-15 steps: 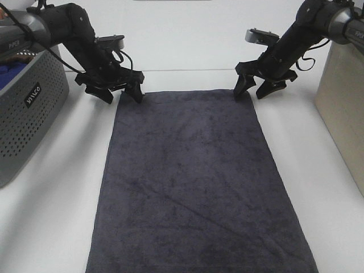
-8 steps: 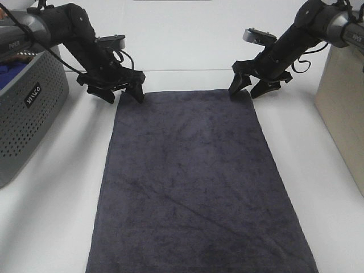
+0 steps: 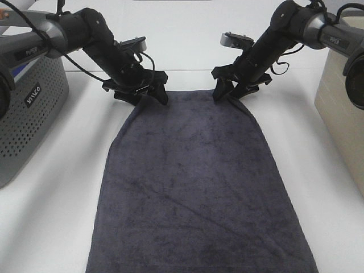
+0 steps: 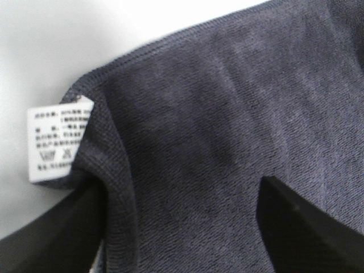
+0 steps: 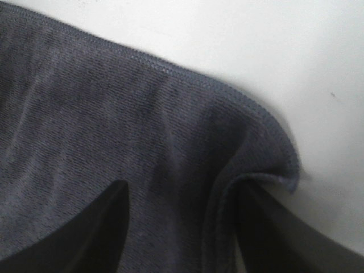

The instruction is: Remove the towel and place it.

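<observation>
On the white table [image 3: 51,216], the towel [image 3: 193,187] lies spread flat lengthwise, its far edge bunched inward between both grippers. Left gripper [image 3: 147,94] sits spread over the far-left corner, towel [image 4: 227,125] filling the gap between its fingers [image 4: 301,227], white tag [image 4: 56,142] beside one; right gripper [image 3: 228,91] likewise straddles the far-right corner [image 5: 267,153] (actual pinch: cannot tell). Grey basket [image 3: 28,108] sits off to the left, clear of the towel.

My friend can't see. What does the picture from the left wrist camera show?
A dark charcoal-grey terry towel fills most of the close-up, its stitched corner bunched between the left gripper's two black fingers. A small white printed tag sticks out over the white table.
</observation>
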